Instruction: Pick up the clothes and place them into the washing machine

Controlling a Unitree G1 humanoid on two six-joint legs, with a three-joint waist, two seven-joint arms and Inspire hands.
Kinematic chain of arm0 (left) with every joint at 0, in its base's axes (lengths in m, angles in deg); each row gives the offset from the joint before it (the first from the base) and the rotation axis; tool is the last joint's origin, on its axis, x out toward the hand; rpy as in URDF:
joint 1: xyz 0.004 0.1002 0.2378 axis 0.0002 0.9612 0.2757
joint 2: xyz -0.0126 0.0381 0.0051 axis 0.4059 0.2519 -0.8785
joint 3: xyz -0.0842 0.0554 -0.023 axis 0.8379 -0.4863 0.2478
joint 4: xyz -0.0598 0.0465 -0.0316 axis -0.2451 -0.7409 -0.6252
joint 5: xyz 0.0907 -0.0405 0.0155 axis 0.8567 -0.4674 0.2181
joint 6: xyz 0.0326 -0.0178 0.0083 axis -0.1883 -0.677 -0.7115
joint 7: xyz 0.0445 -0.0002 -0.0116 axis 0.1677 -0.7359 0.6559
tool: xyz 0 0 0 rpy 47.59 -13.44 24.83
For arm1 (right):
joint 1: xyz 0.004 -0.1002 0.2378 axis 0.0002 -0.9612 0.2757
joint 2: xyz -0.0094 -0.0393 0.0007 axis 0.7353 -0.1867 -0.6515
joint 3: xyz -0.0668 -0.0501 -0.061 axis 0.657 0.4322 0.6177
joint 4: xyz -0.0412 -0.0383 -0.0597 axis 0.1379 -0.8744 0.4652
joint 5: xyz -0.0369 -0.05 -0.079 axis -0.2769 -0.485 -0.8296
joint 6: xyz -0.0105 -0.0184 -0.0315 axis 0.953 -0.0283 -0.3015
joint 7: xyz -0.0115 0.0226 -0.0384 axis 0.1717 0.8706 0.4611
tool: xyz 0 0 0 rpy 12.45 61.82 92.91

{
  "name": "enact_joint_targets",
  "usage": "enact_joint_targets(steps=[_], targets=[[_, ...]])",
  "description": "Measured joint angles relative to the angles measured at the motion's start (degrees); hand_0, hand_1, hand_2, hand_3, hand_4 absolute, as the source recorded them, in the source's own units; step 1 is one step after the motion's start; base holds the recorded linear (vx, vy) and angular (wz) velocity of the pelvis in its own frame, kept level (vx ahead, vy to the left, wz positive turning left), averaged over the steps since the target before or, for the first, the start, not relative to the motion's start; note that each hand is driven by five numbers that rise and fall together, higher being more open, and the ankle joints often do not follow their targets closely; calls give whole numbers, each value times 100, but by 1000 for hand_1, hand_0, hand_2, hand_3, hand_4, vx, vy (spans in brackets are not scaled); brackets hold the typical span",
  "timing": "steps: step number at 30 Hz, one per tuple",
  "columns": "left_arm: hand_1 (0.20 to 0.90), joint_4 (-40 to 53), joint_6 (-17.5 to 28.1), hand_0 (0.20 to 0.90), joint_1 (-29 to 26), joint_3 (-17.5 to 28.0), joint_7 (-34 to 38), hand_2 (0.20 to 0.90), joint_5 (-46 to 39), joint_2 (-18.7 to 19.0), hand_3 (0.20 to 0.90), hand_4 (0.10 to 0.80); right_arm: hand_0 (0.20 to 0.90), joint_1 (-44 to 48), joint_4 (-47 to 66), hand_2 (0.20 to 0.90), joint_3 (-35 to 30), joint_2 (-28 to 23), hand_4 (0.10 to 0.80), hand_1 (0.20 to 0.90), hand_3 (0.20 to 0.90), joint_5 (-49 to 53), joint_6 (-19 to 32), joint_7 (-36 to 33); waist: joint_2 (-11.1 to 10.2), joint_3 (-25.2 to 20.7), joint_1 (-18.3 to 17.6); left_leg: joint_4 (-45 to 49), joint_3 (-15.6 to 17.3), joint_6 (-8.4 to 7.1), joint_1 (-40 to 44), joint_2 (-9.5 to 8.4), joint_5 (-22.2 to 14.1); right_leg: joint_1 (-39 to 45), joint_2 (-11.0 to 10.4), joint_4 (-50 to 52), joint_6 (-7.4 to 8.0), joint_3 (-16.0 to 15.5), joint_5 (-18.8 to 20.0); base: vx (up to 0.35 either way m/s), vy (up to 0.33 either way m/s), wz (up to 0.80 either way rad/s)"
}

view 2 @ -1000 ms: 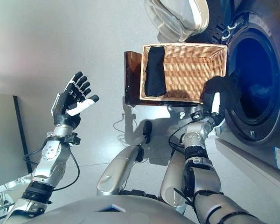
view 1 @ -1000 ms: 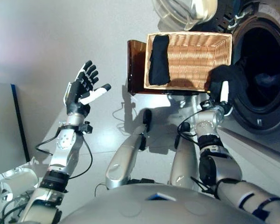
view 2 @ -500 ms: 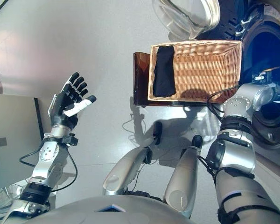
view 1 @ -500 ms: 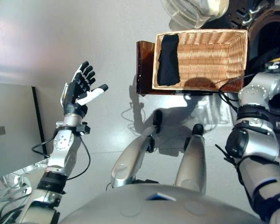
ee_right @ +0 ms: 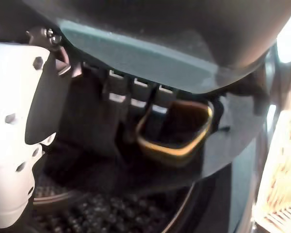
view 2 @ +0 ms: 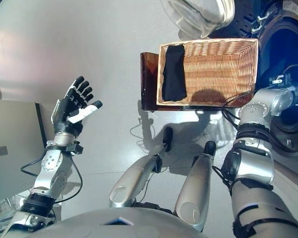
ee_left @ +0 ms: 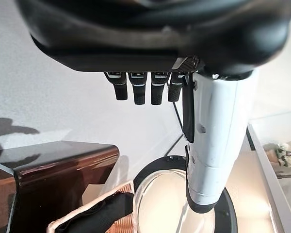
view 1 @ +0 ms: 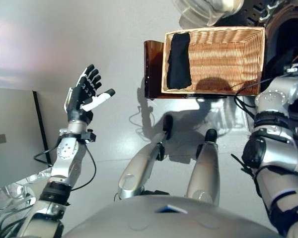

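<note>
Right hand (ee_right: 63, 121) inside washing machine drum (view 2: 288, 59), grip state indeterminate; release the garment deep, clear of the rim. Left hand (view 1: 84, 94) open, idle.

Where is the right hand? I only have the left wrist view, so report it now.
Observer: The right hand is inside the washing machine drum. The right wrist view shows perforated metal just past it.
Operator: Tell me what's in the basket.
Observer: One black garment lies along the left end of the basket. The rest is bare wicker.
</note>
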Motion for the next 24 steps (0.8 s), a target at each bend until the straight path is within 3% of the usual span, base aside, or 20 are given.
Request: enact_joint_targets(steps=[14, 18, 24], targets=[[900, -5, 0, 900, -75, 21, 217, 900, 4, -13, 900, 800, 900, 9, 13, 900, -217, 34, 800, 900, 900, -212, -29, -563, -116, 118, -37, 4, -147, 3, 8, 2, -2, 108, -9, -86, -10, -119, -7, 21, 4, 3], [900, -5, 0, 900, -78, 30, 225, 900, -3, -12, 900, 800, 900, 15, -26, 900, -66, 90, 800, 900, 900, 15, 9, -261, -171, 158, -100, 19, -117, 7, 20, -2, -3, 120, -11, -107, -2, -90, -2, -9, 41, -4], [900, -5, -8, 900, -119, 42, 191, 900, -57, -22, 900, 800, 900, -141, -193, 900, 438, 608, 800, 900, 900, 643, -35, 658, -323, 181, -298, 87, -90, 21, 56, 29, -19, 184, 43, -98, 8, -53, 17, -32, -2, -3]])
